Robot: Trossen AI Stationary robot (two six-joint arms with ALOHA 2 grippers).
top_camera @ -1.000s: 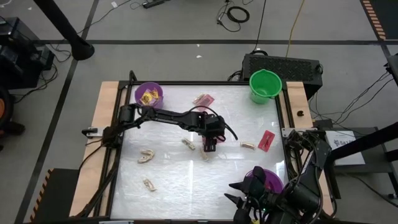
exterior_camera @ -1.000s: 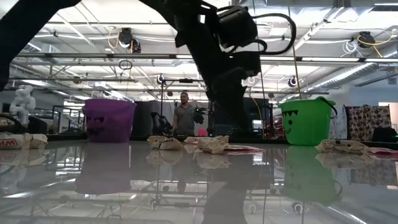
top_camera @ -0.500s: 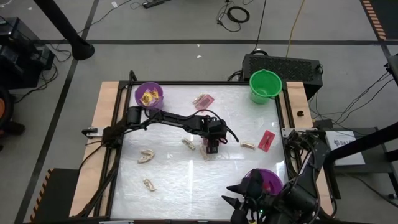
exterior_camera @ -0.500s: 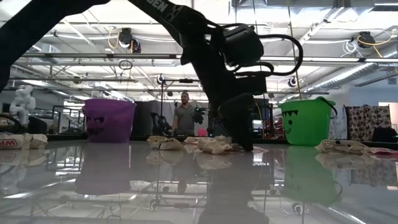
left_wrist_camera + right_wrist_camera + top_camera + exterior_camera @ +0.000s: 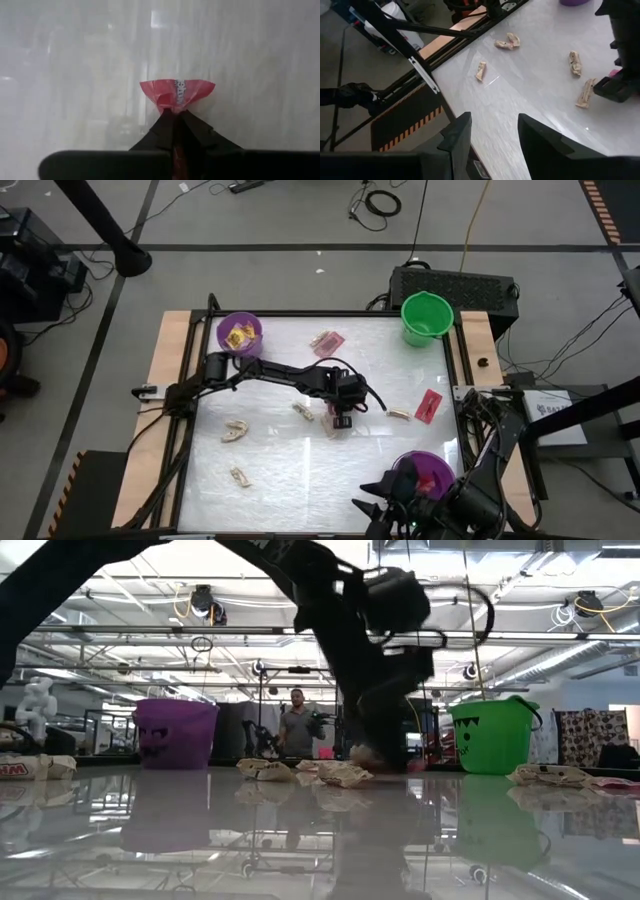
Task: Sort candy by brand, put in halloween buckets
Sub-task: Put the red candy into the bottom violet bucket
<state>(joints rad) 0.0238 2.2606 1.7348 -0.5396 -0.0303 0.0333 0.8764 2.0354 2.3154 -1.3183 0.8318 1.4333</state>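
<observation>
My left gripper (image 5: 341, 420) is down on the table's middle, shut on a red candy packet (image 5: 177, 92). Tan candy pieces (image 5: 303, 411) (image 5: 331, 427) lie beside it. My right gripper (image 5: 383, 506) hangs open above the near edge, next to a purple bucket (image 5: 428, 472). A second purple bucket (image 5: 240, 332) at the far left holds yellow packets. A green bucket (image 5: 426, 315) stands at the far right corner. Pink packets (image 5: 327, 340), a red packet (image 5: 428, 406) and tan pieces (image 5: 235, 430) (image 5: 239, 476) (image 5: 399, 414) lie flat on the table. My left gripper pinches the red packet between its two fingertips (image 5: 162, 125). The fingers slant steeply down onto it. The packet's crimped end (image 5: 177, 90) fans out beyond the tips and lies on the table; the fingers hide the rest of it.
The table is a white glossy sheet in a black frame with wooden side strips (image 5: 165, 380). A black box (image 5: 455, 285) sits behind the green bucket. A person (image 5: 297, 725) stands far off in the room behind the table.
My left gripper has sunk onto the table a little toward the right edge and has shut on the red packet, which stays on the table. My right gripper has eased slightly toward the near edge, still open.
</observation>
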